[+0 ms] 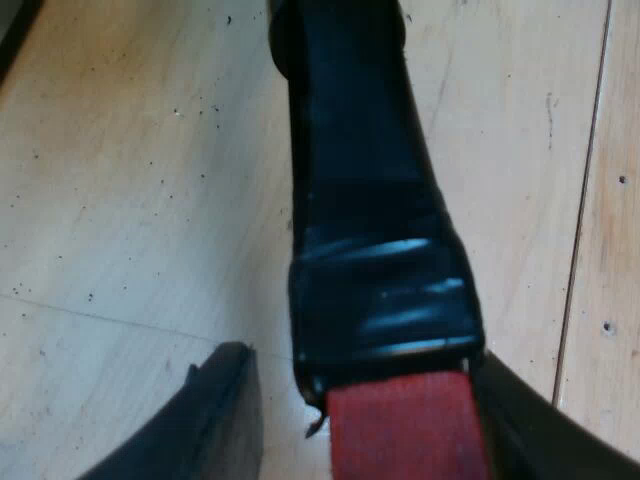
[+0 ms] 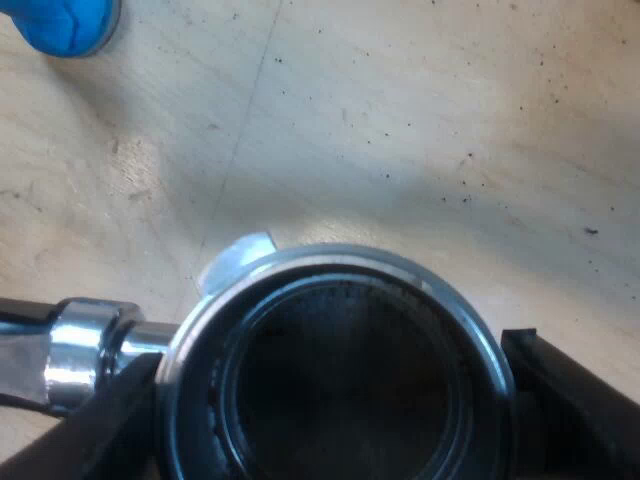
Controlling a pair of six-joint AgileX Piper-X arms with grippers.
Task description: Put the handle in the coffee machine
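The holder's dark handle [image 1: 370, 230] runs away from my left gripper [image 1: 385, 440], and its red end [image 1: 405, 430] lies between the two fingers. One black finger [image 1: 215, 425] stands a small gap off the handle, while the other finger [image 1: 545, 435] is against it, so this gripper is open around the handle. In the right wrist view the holder's round metal basket [image 2: 340, 370] faces up, dark inside, with its chrome neck [image 2: 80, 350] going off to one side. My right gripper [image 2: 335, 410] is shut on the basket's rim, a finger [image 2: 95, 430] pressed on each side.
A pale wooden tabletop [image 2: 400, 120] speckled with dark coffee grains lies under both grippers. A blue tamper [image 2: 65, 25] stands on it some way beyond the basket. A plank seam [image 1: 585, 200] runs alongside the handle.
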